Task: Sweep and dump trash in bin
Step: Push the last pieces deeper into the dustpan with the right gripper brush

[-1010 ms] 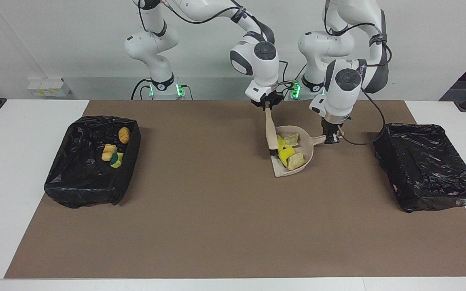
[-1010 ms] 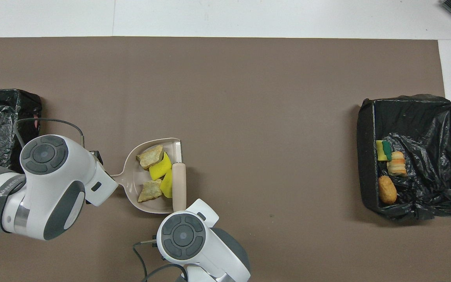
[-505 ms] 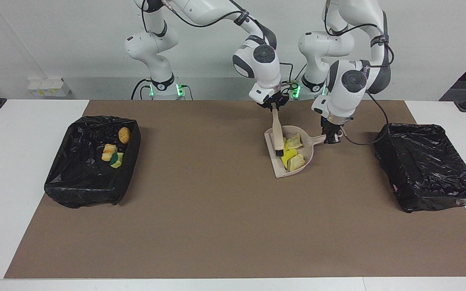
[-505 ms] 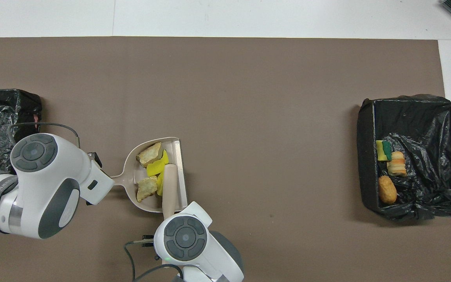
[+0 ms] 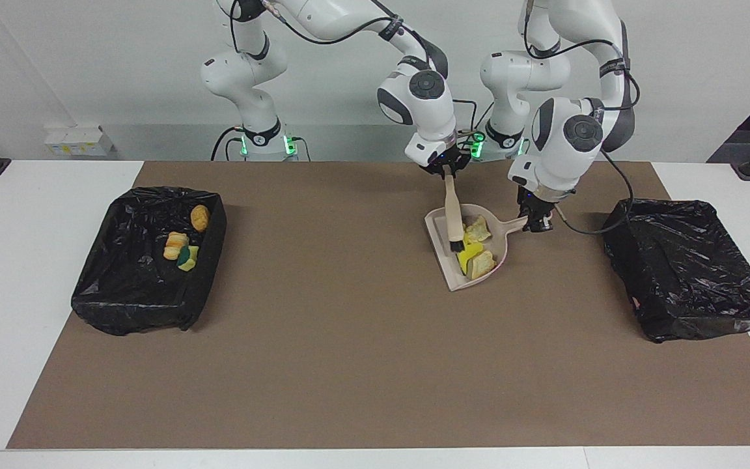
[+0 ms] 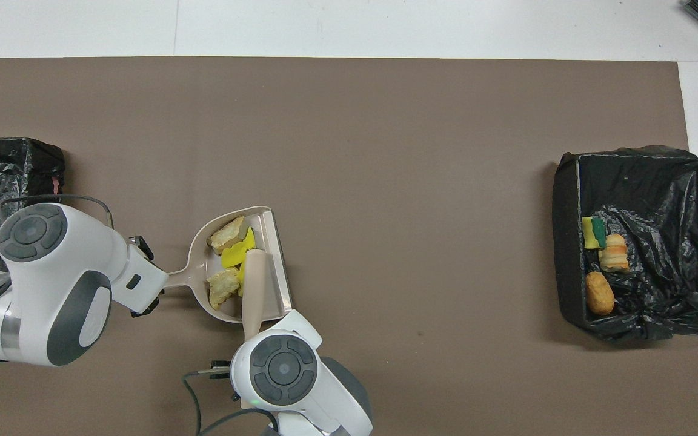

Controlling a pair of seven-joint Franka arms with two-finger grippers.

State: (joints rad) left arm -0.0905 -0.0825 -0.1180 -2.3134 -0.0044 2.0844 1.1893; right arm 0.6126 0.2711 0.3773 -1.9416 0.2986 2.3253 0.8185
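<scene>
Four scraps (image 5: 474,255) sit in the dustpan (image 5: 443,240); left claw (image 5: 535,223) grips its handle, right claw (image 5: 448,172) grips the brush (image 5: 454,218). Nearest bin (image 5: 687,273) lies toward the left arm's end.

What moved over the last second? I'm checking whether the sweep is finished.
The brush, held by the right gripper, swept from the dustpan's lip into the pan, crowding the four scraps toward the handle. The left gripper, shut on the handle, held the pan nearly still. Both grips stayed as they were, as did both bins and the three scraps in one.
</scene>
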